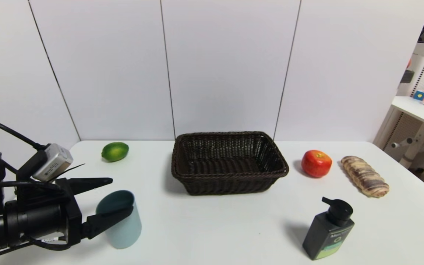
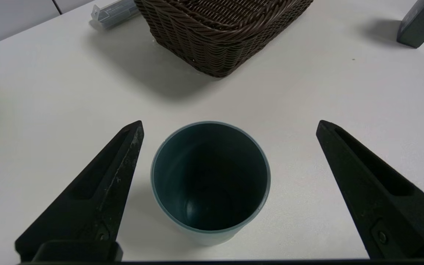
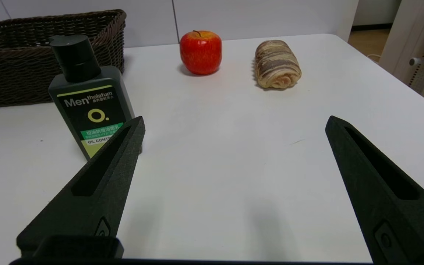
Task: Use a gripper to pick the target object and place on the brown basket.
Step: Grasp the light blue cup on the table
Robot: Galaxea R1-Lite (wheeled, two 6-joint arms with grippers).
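Observation:
The pale blue-grey cup (image 1: 122,224) stands upright on the white table at the front left; in the left wrist view its dark inside (image 2: 210,176) faces the camera. My left gripper (image 1: 118,197) is open, with one black finger on each side of the cup's rim and a gap on both sides (image 2: 229,125). The dark brown wicker basket (image 1: 229,162) sits empty at the table's middle back, beyond the cup (image 2: 219,33). My right gripper (image 3: 234,123) is open and empty, low over the table near the front right; it is out of the head view.
A green lime (image 1: 115,151) lies at the back left. A red apple (image 1: 316,163) and a bread roll (image 1: 364,176) lie right of the basket. A black pump bottle with green label (image 1: 329,229) stands at the front right, beside my right gripper's finger (image 3: 98,191).

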